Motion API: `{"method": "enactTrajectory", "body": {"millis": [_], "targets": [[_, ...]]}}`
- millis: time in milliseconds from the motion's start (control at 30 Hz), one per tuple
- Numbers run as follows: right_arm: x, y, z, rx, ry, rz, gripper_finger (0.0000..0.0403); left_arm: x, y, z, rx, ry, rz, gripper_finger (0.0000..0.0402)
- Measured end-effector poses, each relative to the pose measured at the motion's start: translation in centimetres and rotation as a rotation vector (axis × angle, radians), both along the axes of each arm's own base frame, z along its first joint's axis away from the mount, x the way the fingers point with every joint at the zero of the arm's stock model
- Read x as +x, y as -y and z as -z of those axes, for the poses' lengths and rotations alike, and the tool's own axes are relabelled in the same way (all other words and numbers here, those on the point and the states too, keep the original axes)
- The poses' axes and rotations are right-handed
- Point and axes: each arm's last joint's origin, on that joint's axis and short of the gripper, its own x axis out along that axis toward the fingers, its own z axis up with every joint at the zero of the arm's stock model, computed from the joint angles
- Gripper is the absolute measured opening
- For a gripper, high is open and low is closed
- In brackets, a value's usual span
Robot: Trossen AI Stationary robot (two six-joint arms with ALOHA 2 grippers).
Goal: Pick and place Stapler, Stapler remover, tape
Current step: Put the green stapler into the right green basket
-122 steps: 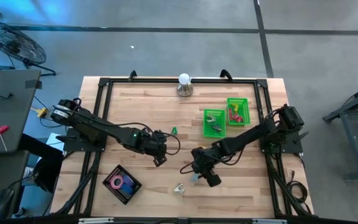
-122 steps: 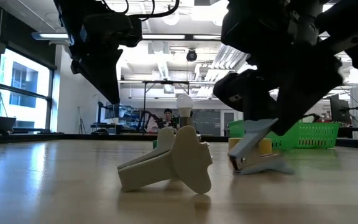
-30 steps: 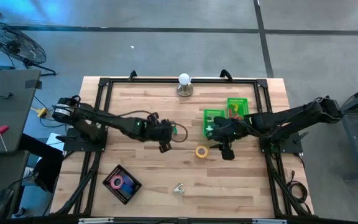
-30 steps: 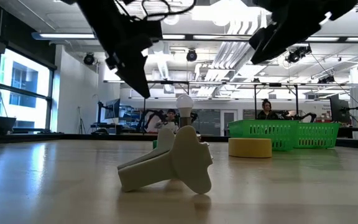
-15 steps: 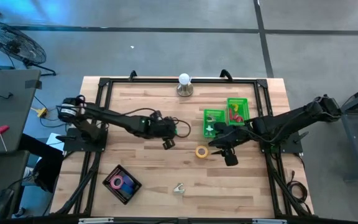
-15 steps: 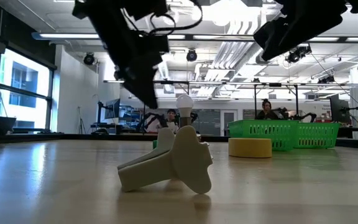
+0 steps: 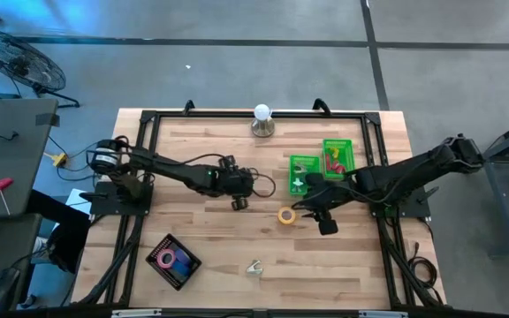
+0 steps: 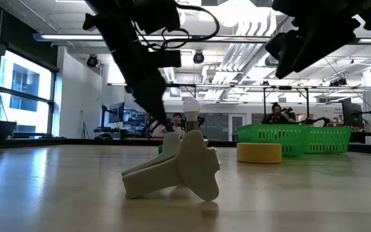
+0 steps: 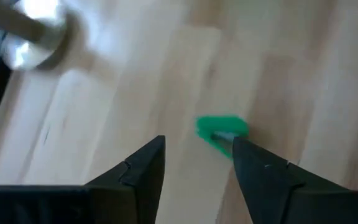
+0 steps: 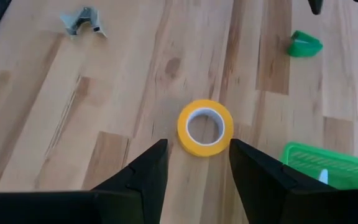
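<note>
A small green stapler remover (image 9: 221, 132) lies on the wooden table just ahead of my left gripper (image 9: 197, 142), which is open and slants down at it without touching. A yellow tape roll (image 10: 205, 127) lies flat just ahead of my right gripper (image 10: 197, 144), which is also open and above the table. A pale stapler remover (image 7: 254, 268) rests near the table's near edge. A pink tape roll (image 7: 171, 259) sits in a black tray (image 7: 186, 267). The stapler does not show plainly.
Two green bins (image 7: 304, 174) (image 7: 337, 157) stand at the right, the nearer one close to my right arm. A light bulb on a stand (image 7: 262, 119) is at the far edge. A black frame (image 7: 148, 119) runs around the table.
My left gripper has moved toward the table's far edge, closing in on the green stapler remover, and its fingers have parted.
</note>
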Motion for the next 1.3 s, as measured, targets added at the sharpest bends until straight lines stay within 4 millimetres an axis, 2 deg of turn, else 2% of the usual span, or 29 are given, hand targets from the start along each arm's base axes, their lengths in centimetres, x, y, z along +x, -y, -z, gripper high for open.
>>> {"method": "enactTrajectory", "body": {"millis": [233,367,567,833,1100,1300], "targets": [[0.3,-0.1,0.5,-0.005,-0.017,-0.002,0.0159,-0.4,0.5,0.4,0.134,-0.282,0.589,0.0179],[0.4,-0.1,0.6,-0.006,-0.017,-0.003,0.0159,-0.4,-0.2,0.5,0.255,-0.386,0.835,0.0179],[0.5,-0.1,0.6,-0.002,-0.012,0.0,0.0158,0.3,-3.2,-0.6,0.291,-0.378,0.895,0.0179],[0.6,-0.1,0.6,0.0,-0.011,0.001,0.0157,-0.7,-5.9,-0.2,0.233,-0.448,1.025,0.0179],[1.2,-0.2,0.1,0.014,0.071,0.0,0.0156,-0.7,-6.8,-0.2,0.261,-0.413,1.151,0.0179],[1.6,-0.1,-0.3,0.009,0.126,-0.011,0.0156,-0.1,-6.9,1.1,0.321,-0.459,1.271,0.0179]]}}
